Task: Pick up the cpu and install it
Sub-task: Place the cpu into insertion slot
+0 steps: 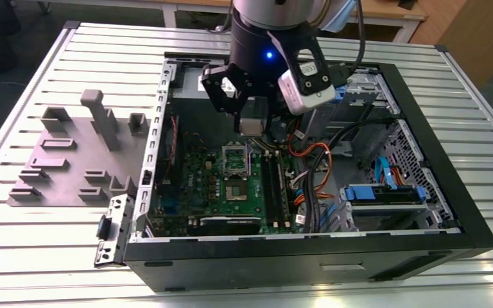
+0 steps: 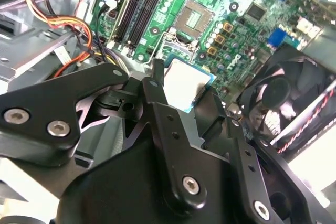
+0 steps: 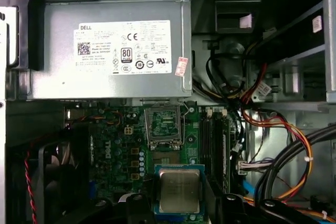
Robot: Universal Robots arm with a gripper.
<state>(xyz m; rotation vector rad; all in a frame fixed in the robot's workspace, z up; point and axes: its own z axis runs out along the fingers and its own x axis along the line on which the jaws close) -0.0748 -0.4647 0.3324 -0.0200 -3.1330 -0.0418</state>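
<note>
The cpu is a small square chip with a silver metal top and a blue-green rim. My gripper is shut on it, with a black finger against each side. In the second wrist view the cpu hangs above the green motherboard. The open socket lies beyond it, with the lifted socket frame beside. In the exterior view my gripper hovers inside the open computer case, just above the socket.
A grey power supply box with a white label sits at the case wall. Orange, yellow and black cables run beside the memory slots. A black fan stands close by. A grey parts fixture rests on the slatted table.
</note>
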